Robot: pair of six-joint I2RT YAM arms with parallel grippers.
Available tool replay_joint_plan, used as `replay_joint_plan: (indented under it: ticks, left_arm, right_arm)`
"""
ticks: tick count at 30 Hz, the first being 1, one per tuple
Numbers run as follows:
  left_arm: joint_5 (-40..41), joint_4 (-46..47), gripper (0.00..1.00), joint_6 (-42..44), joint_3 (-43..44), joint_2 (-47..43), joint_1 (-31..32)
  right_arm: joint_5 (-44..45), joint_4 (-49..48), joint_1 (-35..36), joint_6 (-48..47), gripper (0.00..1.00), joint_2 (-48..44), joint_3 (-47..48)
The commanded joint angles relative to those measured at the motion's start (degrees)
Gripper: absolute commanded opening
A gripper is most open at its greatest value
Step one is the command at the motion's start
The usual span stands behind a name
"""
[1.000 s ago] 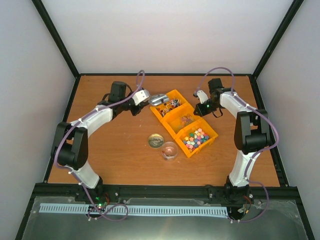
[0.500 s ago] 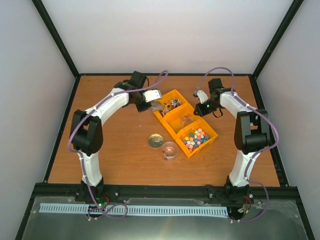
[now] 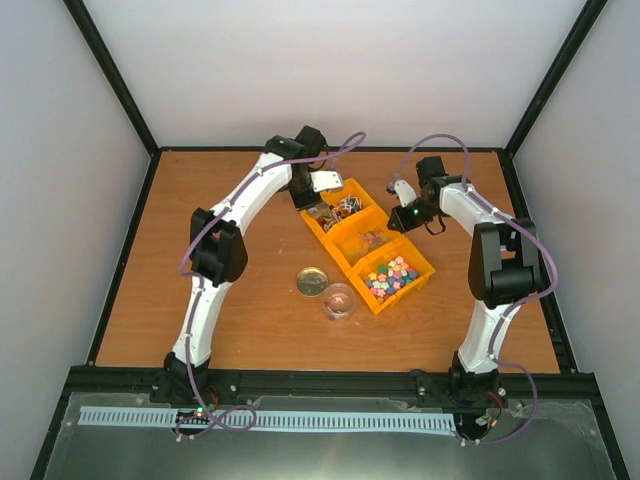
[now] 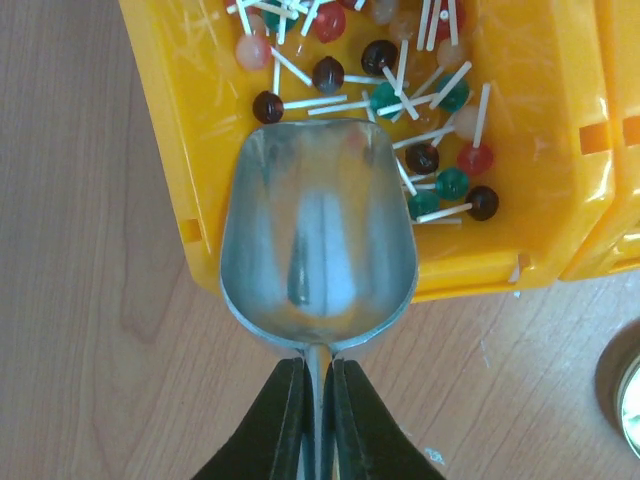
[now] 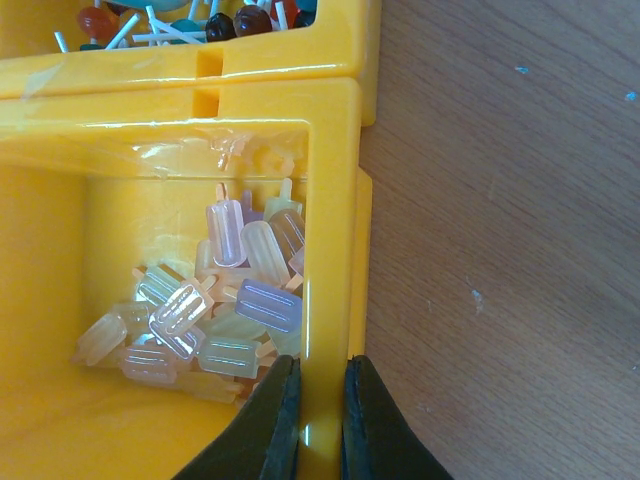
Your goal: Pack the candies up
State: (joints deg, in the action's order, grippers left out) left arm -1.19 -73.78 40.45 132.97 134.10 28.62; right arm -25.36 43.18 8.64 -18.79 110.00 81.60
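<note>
Small round candies (image 4: 327, 73) on thin white sticks: dark brown, red, green, pale orange. Heaped loose and crisscrossed in the far yellow bin (image 4: 165, 110), a few touching or just beyond the front lip of the metal scoop (image 4: 315, 230).

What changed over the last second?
The left arm stretched forward and swung right, carrying the scoop in the left end effector over the edge of the far bin. Nothing was grasped or released. The right end effector stayed clamped on the wall of the middle bin; jar and lid did not move.
</note>
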Motion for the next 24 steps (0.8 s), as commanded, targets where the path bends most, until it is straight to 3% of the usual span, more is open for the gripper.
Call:
replay_joint_plan:
  ticks: [1,7,24]
  left_arm:
    - [0.3,0.0,0.01,-2.9,-5.2,1.3,-0.3]
    - [-8.4,23.5,0.01,-5.3,-26.4,-6.9,-0.5]
    - [-26.8,56.8,0.01,-17.9,-49.2,-17.3,-4.8]
  right_arm:
    - [1.3,0.0,-0.1,0.1,0.03,0.9,0.5]
    - [1.0,0.0,-0.1,-0.2,0.03,1.1,0.5]
    - [1.7,0.1,-0.3,-0.7,0.03,1.4,0.5]
